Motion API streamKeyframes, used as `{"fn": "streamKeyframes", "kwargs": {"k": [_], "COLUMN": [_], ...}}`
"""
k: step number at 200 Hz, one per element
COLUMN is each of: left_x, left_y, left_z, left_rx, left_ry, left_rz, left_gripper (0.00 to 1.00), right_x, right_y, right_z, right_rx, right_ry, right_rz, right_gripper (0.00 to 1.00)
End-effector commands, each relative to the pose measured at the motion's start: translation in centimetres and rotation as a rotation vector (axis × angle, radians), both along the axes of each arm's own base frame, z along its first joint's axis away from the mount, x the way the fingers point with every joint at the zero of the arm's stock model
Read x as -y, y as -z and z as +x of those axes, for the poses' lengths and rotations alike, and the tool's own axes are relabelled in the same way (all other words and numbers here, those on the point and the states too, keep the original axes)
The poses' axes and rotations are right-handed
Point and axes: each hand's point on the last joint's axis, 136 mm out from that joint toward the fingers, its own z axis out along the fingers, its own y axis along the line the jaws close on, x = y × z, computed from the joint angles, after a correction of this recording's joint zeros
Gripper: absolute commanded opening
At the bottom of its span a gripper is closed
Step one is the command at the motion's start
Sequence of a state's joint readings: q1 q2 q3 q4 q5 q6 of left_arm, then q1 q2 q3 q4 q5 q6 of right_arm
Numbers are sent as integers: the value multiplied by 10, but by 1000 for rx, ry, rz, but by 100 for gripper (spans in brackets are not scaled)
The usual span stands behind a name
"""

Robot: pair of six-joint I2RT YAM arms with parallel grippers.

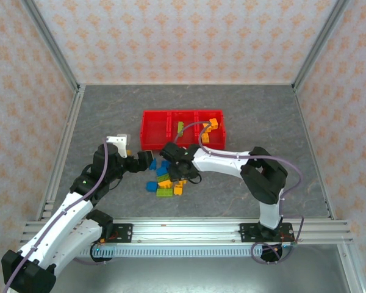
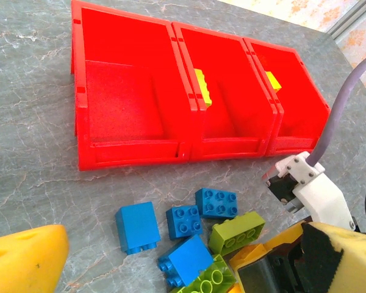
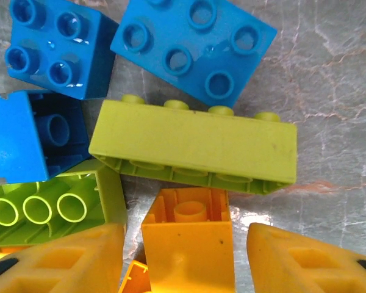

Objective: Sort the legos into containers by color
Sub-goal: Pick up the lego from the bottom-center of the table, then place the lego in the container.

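Top view, setting: grey veined table [image 1: 97,122], patterned walls [image 1: 183,36], ribbed aluminium rail [image 1: 189,229] along the near edge.
Top view, containers [image 1: 151,135]: three red bins joined in a row at mid-table. A green brick sits in the middle bin and orange ones in the right bin.
Top view, legos [image 1: 165,182]: a loose heap just in front of the containers.
Top view, crowding: the right gripper [image 1: 180,171] hangs over the heap, its arm lying across the front of the right bin. The left gripper [image 1: 143,162] is just beside the heap on the left.
Left wrist, claw: the left gripper [image 2: 183,244] has its jaws spread wide and holds nothing. Its yellow foam pads [image 2: 24,259] sit at the lower corners.
Left wrist, in the way: a white bracket [image 2: 311,192] of the right arm crowds the heap's right side.
Left wrist, materials: containers [image 2: 85,91] of smooth glossy plastic with sloped walls. The blue bricks [image 2: 136,227] are studded and hard-edged.
Right wrist, claw: the right gripper [image 3: 186,256] is narrowed around an orange brick [image 3: 189,238]. A sliver of table shows on each side, so it is not yet pinching.
Right wrist, neighbours: a long lime brick [image 3: 192,146] lies on its side, touching the orange brick's far end. Blue bricks [image 3: 192,43] lie beyond it.
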State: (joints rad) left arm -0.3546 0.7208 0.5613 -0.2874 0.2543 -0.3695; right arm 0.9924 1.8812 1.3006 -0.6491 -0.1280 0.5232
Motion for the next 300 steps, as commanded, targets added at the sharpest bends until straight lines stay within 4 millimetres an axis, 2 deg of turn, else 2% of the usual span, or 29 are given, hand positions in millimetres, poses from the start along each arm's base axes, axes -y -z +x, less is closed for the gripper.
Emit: {"fn": "streamKeyframes", "kwargs": {"k": [1, 25, 62, 113, 139, 181, 216, 251, 277, 300], "left_x": [0, 0, 0, -1, 0, -1, -1, 0, 0, -1], "left_y": [-2, -2, -2, -2, -2, -3, -3, -3, -4, -3], "left_z": [1, 1, 1, 1, 1, 1, 1, 1, 1, 1], "left_rx": [9, 9, 9, 9, 9, 12, 12, 13, 13, 13], "left_ry": [-7, -8, -9, -10, -9, -10, -10, -9, -9, -13], "left_rz": [-3, -2, -2, -1, -2, -2, -3, -4, -4, -2], "left_gripper": [99, 99, 99, 99, 99, 99, 99, 99, 99, 99], "right_x": [16, 19, 24, 30, 31, 34, 56, 86, 102, 118], "right_y": [9, 12, 14, 11, -6, -54, -91, -125, -136, -131], "right_z": [3, 3, 3, 4, 8, 23, 54, 106, 144, 175], "right_rx": [21, 23, 29, 41, 83, 184, 277, 393, 433, 444], "right_ry": [10, 10, 11, 11, 18, 37, 109, 164, 169, 173], "right_rz": [-106, -121, -137, -158, -142, -90, -60, -95, -157, -243], "right_gripper": [53, 45, 41, 27, 22, 22, 22, 23, 24, 24]}}
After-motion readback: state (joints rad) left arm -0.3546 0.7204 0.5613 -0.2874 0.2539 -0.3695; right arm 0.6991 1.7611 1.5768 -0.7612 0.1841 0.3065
